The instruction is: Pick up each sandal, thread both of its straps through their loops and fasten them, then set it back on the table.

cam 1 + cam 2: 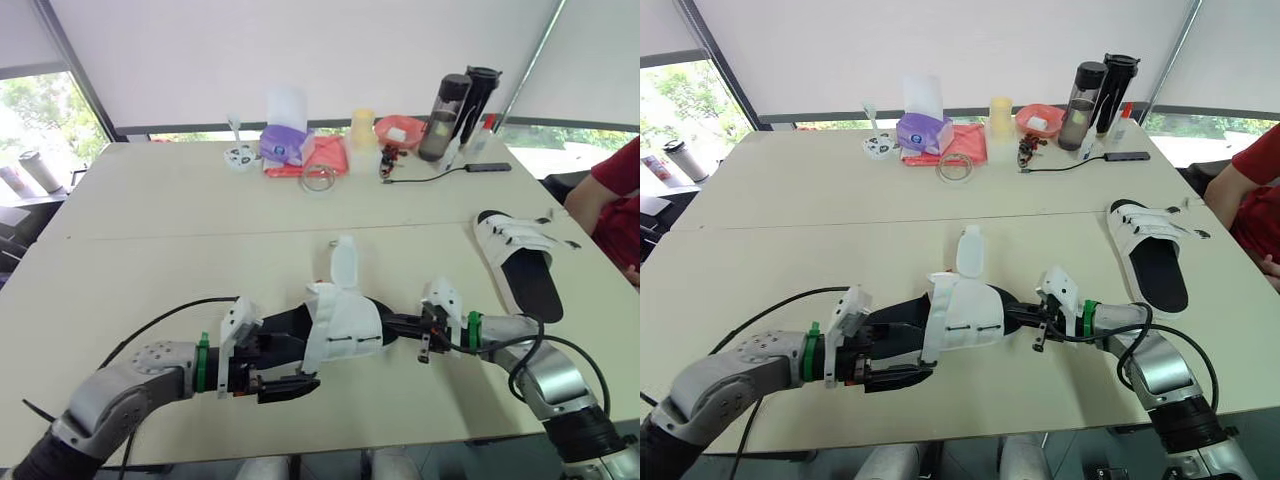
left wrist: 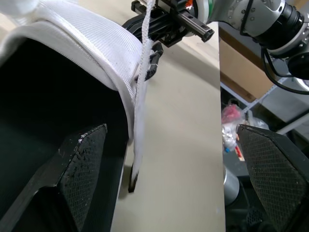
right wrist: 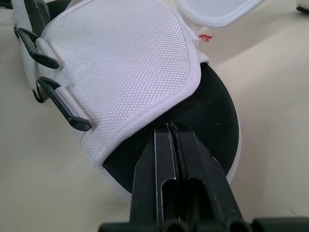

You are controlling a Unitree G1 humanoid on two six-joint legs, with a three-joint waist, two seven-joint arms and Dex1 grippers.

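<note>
Sandal (image 1: 340, 325) one sits in the lower middle of the frame, low over the table (image 1: 150, 250), with one arm at each end of it. I cannot tell if its bottom touches the table. The left pincer (image 1: 282, 367) is at the heel end and its two fingers are wide apart, so the sandal only leans on one finger and nothing squeezes it. The right pincer (image 3: 170, 126) is at the toe end with its fingers shut tight together, and their tips press on the black part where the foot goes. One white strap (image 1: 343, 265) sticks straight up and a thinner strap (image 2: 140, 116) hangs down at the side. The black loops (image 3: 63, 104) have nothing in them, so no strap is done up. Lots could go wrong from here. The sandal could slip or tip over, because no finger really holds it. If the right pincer pushes more, the sandal could slide off the left finger. The right pincer cannot take a strap while it is shut, and when it opens and pulls away, the toe end loses its prop. The thinner strap is floppy, so it could bend and miss its small loop. The other sandal (image 1: 520, 262) lies flat on the table at the right of the frame, near a person's red sleeve (image 1: 615, 185), well apart from the arms, so it is safe from a bump.
</note>
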